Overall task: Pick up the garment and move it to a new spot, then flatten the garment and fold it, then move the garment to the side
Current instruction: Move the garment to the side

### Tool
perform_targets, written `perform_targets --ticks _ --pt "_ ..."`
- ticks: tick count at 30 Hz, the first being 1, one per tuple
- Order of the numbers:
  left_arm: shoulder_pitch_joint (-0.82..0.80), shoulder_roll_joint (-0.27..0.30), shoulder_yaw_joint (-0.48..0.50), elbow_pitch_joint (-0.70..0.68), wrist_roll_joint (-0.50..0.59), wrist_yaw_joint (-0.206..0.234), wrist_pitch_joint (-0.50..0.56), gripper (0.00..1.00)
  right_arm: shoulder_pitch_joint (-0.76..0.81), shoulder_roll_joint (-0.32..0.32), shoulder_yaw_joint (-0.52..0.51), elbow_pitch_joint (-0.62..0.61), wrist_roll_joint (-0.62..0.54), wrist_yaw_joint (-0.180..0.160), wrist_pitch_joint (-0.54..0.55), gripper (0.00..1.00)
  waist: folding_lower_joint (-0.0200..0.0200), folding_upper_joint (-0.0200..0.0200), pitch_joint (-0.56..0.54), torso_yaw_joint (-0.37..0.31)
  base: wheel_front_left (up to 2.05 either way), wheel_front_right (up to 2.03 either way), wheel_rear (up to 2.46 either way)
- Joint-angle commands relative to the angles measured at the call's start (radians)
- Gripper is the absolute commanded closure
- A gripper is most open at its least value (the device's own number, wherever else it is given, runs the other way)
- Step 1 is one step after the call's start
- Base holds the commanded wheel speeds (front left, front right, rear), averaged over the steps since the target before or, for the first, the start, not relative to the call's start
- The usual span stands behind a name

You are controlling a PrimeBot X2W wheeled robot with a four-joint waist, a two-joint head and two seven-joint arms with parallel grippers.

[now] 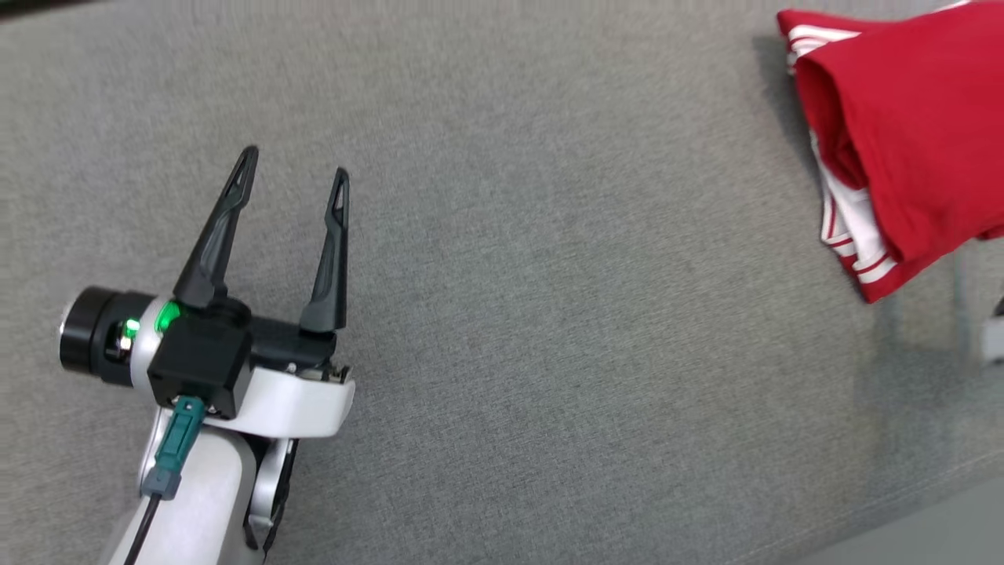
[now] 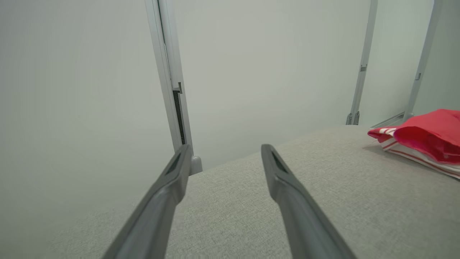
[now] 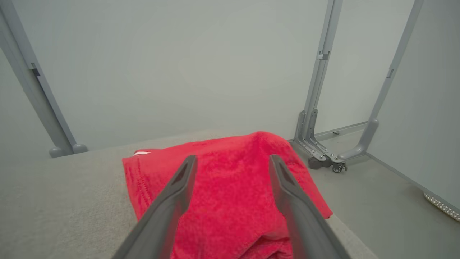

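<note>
The garment (image 1: 902, 133) is red with white-striped trim and lies folded in a bunched stack at the far right of the grey fabric surface (image 1: 549, 314). My left gripper (image 1: 295, 165) hovers open over bare fabric at the lower left, far from the garment. In the left wrist view its fingers (image 2: 225, 147) stand apart with nothing between them, and the garment (image 2: 427, 135) lies off to the right. My right gripper (image 3: 233, 158) is open just over the garment (image 3: 230, 201), its two fingers spread above the red cloth and pinching none of it.
The surface's front edge (image 1: 941, 518) runs across the lower right corner, with floor beyond. Past the garment the surface ends near a grey frame post with a castor foot (image 3: 323, 158). Another grey post (image 2: 172, 90) stands against the pale wall behind the surface.
</note>
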Motion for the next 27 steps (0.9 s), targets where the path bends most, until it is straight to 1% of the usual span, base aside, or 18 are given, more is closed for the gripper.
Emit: perform_targets --ticks 1,6,11,16,17,18,19,20,24,27 --pt "0.031 0.006 0.005 0.005 -0.009 0.009 -0.001 0.0 0.053 0.034 0.008 -0.047 -0.014 -0.001 -0.004 0.0 0.0 0.0 -0.066 -0.001 0.0 0.0 0.0" --pt "0.089 0.003 0.012 0.003 -0.026 0.03 0.001 0.0 0.159 0.095 0.028 -0.149 -0.043 -0.001 -0.004 0.0 0.0 0.0 -0.118 0.024 0.0 0.0 0.0" --pt "0.124 -0.002 0.02 0.008 -0.043 0.044 -0.003 0.0 0.208 0.113 0.029 -0.208 -0.058 -0.001 0.013 0.0 0.0 0.0 -0.146 0.057 0.0 0.0 0.0" --pt "0.164 -0.019 0.034 0.033 -0.065 0.067 -0.019 0.0 0.259 0.127 0.024 -0.311 -0.096 -0.001 0.057 0.0 0.0 0.0 -0.184 0.14 0.0 0.0 0.0" --pt "0.171 -0.022 0.036 0.042 -0.069 0.067 -0.023 0.0 0.272 0.13 0.023 -0.335 -0.103 -0.001 0.068 0.0 0.0 0.0 -0.195 0.162 0.0 0.0 0.0" --pt "0.195 -0.026 0.044 0.059 -0.081 0.076 -0.031 0.0 0.299 0.137 0.03 -0.38 -0.114 -0.001 0.098 0.0 0.0 0.0 -0.218 0.199 0.0 0.0 0.0" --pt "0.195 -0.026 0.044 0.059 -0.081 0.076 -0.031 0.0 0.299 0.137 0.03 -0.38 -0.114 -0.001 0.098 0.0 0.0 0.0 -0.218 0.199 0.0 0.0 0.0" --pt "0.219 -0.028 0.052 0.075 -0.092 0.081 -0.038 0.0 0.327 0.145 0.037 -0.42 -0.127 -0.001 0.124 0.0 0.0 0.0 -0.244 0.234 0.0 0.0 0.0" --pt "0.276 -0.031 0.065 0.098 -0.118 0.087 -0.046 0.0 0.388 0.166 0.042 -0.476 -0.148 -0.001 0.182 0.0 0.0 0.0 -0.304 0.281 0.0 0.0 0.0" --pt "0.322 -0.028 0.071 0.112 -0.136 0.084 -0.05 0.0 0.433 0.186 0.039 -0.503 -0.16 -0.001 0.215 0.0 0.0 0.0 -0.352 0.297 0.0 0.0 0.0"
